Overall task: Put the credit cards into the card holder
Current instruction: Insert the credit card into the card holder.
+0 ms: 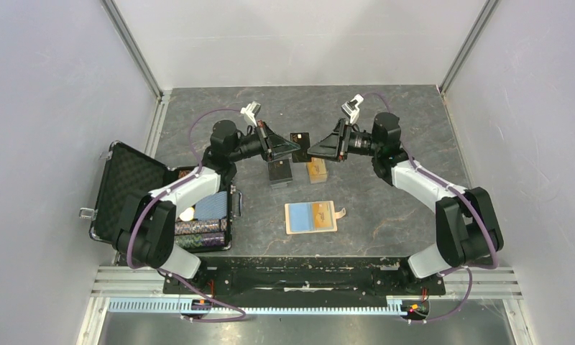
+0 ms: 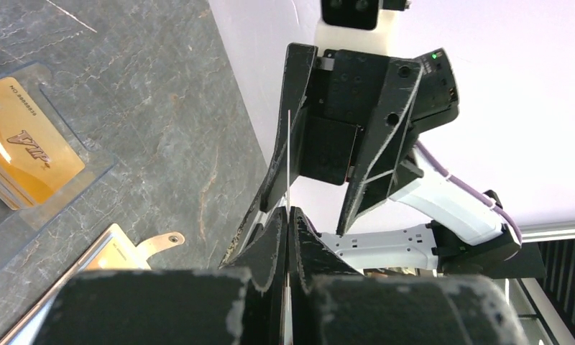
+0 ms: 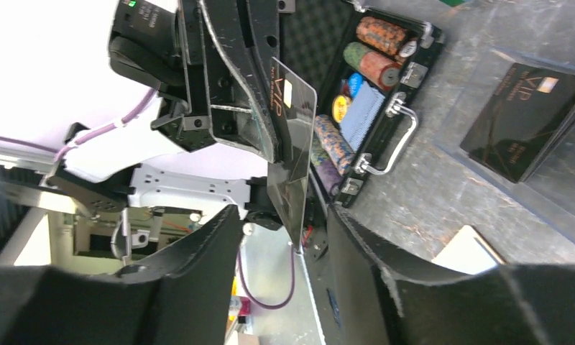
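One card [image 1: 300, 138] pinched in left gripper [image 1: 292, 146], right gripper [image 1: 313, 149] spread around it, black box [image 1: 280, 172] nearby.

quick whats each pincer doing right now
Left pincer: closed, holding the card.
Right pincer: open, fingers apart on either side of the card, not gripping it.

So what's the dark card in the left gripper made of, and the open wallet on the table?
Dark card: probably thin stiff plastic with a glossy finish. It catches the light and juts out flat from the left gripper. Wallet: leather or an imitation, matte, with a tan edge and light-blue lining. I cannot tell which.
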